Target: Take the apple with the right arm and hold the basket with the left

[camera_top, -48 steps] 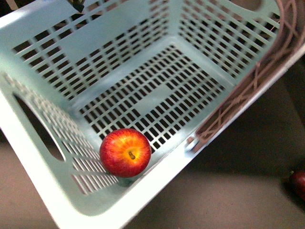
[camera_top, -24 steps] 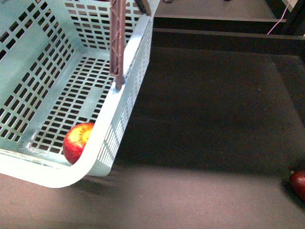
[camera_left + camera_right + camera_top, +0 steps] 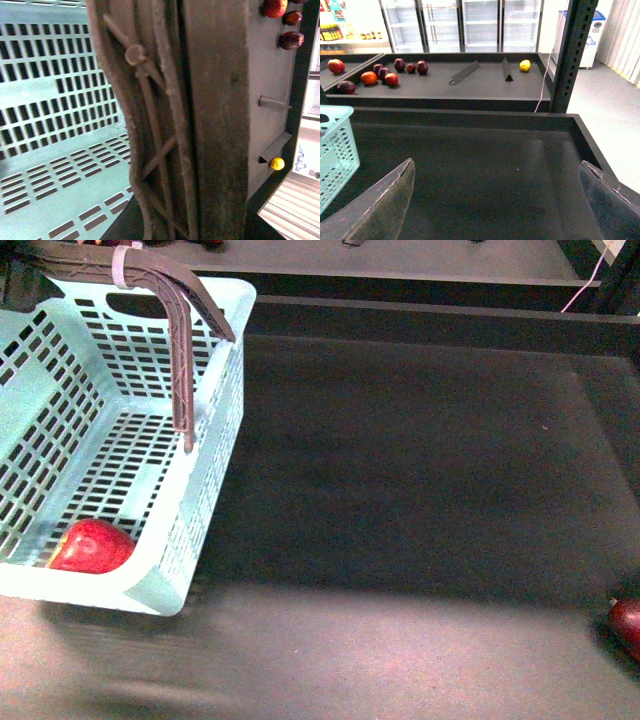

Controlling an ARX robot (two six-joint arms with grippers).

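The basket (image 3: 215, 455) fills the left third of the front view, its brown swing handles (image 3: 180, 335) raised at upper left, and the apple (image 3: 90, 546) lies inside, in the lower-left of the frame, against the near corner wall w/ its red skin showing over the rim. The left tool isn't seen as such: the left wrist view is filled by the brown lattice handle (image 3: 160, 125) right up against the lens, mint slotted wall (image 3: 55, 100) behind, so it reads as holding there, but whether it's clamped I cannot tell. Moving right, the dark desk (image 3: 420, 490) runs bare across mid-frame; a darker maroon apple (image 3: 627, 625) sits at the lower-right edge (not the target). The right tool (image 3: 495, 200) is spread wide, nothing between its fingers (image 3: 380, 210), facing over the desk w/ only the basket's corner (image 3: 337, 145) at the left edge of its view. So the apple lies well off toward the left, below the rim; reach likely goes over the wall and down. Beyond the desk's raised edge: a shelf w/ more fruit (image 3: 380, 72), a lemon (image 3: 525, 65), glass-door fridges (image 3: 480, 22).
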